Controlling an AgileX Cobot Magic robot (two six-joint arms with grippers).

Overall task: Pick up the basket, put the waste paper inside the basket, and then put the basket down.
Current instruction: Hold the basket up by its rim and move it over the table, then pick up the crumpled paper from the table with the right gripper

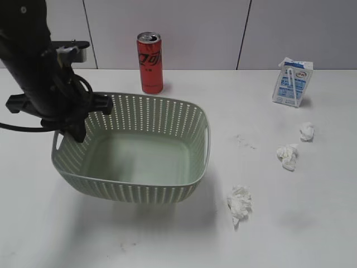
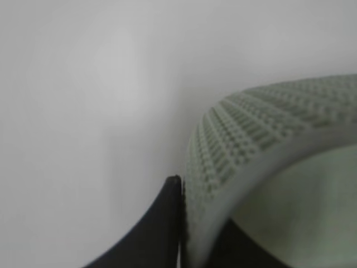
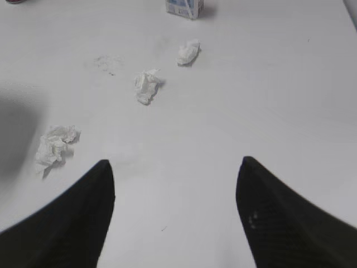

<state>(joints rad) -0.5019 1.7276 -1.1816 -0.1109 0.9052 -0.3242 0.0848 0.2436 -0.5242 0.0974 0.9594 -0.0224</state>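
Observation:
The pale green slotted basket (image 1: 139,151) is held tilted above the white table, its shadow beneath it. My left gripper (image 1: 75,131) is shut on the basket's left rim; in the left wrist view the rim (image 2: 223,162) sits pinched between the dark fingers (image 2: 192,223). Three white waste paper wads lie on the table to the right: one near the basket (image 1: 240,204), one in the middle (image 1: 288,156), one farther back (image 1: 306,131). They also show in the right wrist view (image 3: 54,146), (image 3: 146,85), (image 3: 188,52). My right gripper (image 3: 174,167) is open and empty above bare table; it is out of the exterior view.
A red drink can (image 1: 149,62) stands behind the basket. A blue-and-white milk carton (image 1: 293,82) stands at the back right, also in the right wrist view (image 3: 184,6). A wall runs along the table's far edge.

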